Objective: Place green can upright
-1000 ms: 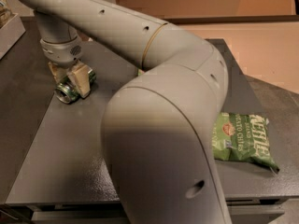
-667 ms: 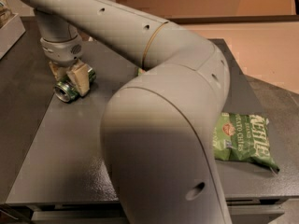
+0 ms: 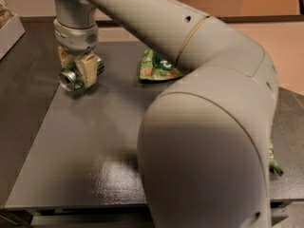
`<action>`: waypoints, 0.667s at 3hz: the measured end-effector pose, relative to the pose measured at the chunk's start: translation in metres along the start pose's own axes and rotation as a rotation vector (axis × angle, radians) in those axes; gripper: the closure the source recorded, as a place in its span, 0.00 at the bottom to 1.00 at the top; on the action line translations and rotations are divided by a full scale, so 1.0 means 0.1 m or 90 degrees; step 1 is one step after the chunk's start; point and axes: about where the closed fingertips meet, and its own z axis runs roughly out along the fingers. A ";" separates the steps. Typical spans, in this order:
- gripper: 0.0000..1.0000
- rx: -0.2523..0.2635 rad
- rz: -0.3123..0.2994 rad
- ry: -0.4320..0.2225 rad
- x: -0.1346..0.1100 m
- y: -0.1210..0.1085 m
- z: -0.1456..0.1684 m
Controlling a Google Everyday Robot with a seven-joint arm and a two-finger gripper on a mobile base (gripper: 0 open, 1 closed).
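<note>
One small cylindrical metal can (image 3: 71, 78), shiny green with a silver end, is clamped between the two tan fingers (image 3: 89, 70) of the pincer (image 3: 76, 74), which is closed around its body. The can lies on its side, not upright, with its silver end facing 7 o'clock, down toward the camera. Pincer and can are at about 10 o'clock on the dark grey tabletop (image 3: 95, 151), close above its surface; I cannot tell whether the can touches it. The pale grey robot arm (image 3: 204, 127) fills the lower right and runs up to the wrist above the pincer. A flat, crumpled green snack bag (image 3: 156, 68) lies at 12 o'clock on the tabletop, well apart from the can and at its 3 o'clock, partly hidden by the arm. A scrap of another green wrapper (image 3: 275, 164) shows at 4 o'clock behind the arm. A white box (image 3: 10, 30) sits at the far 10 o'clock edge.
</note>
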 end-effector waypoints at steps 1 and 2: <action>1.00 0.075 0.029 -0.035 -0.01 0.02 -0.21; 1.00 0.145 0.064 -0.075 -0.08 0.02 -0.36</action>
